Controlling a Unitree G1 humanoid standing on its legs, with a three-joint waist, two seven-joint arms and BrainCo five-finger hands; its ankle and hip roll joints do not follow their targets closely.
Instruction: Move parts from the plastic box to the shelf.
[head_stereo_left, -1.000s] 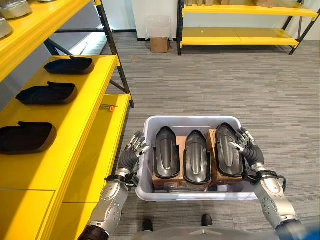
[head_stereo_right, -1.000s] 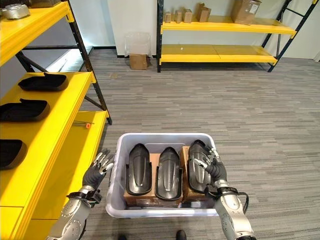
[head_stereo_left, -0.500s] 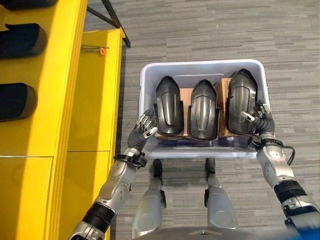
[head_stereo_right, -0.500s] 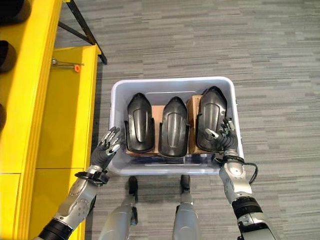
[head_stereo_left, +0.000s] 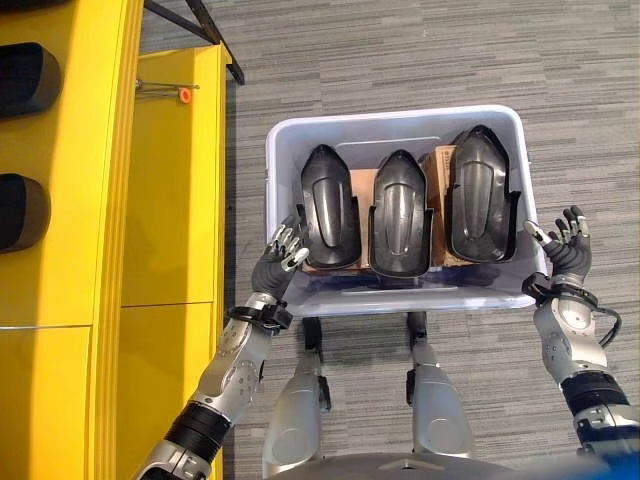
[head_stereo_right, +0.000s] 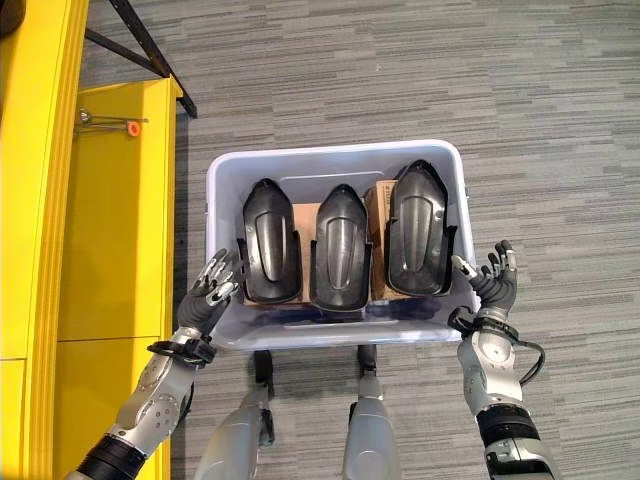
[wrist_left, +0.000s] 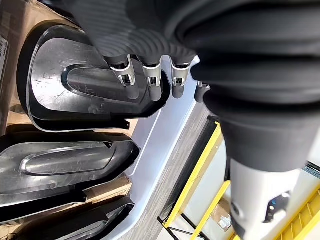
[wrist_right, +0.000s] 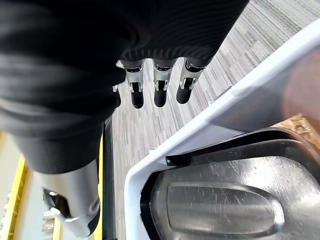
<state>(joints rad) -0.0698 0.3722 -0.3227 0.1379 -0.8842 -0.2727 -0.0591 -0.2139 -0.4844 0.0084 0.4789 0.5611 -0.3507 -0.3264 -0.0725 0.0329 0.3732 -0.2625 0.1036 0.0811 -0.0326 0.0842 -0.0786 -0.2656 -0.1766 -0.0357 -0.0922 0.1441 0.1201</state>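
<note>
A pale plastic box (head_stereo_left: 282, 148) sits on the floor before me, holding three black moulded parts side by side on cardboard: left part (head_stereo_left: 329, 207), middle part (head_stereo_left: 400, 214), right part (head_stereo_left: 481, 194). My left hand (head_stereo_left: 279, 258) is open at the box's near left corner, fingers over its rim beside the left part (wrist_left: 75, 87). My right hand (head_stereo_left: 567, 250) is open just outside the box's right wall, fingers spread, touching nothing. The right part (wrist_right: 220, 205) lies inside the wall (wrist_right: 260, 82). The yellow shelf (head_stereo_left: 165, 200) runs along the left.
Two black parts (head_stereo_left: 25, 78) (head_stereo_left: 20, 210) lie on the upper yellow shelf level at the far left. A small orange-tipped tool (head_stereo_left: 170, 93) lies on the lower shelf board. Grey striped carpet (head_stereo_left: 420, 50) spreads beyond and to the right of the box.
My right hand has come off the right part and moved out past the box's right wall. The left hand stays at the near left corner. The camera has tipped slightly.
</note>
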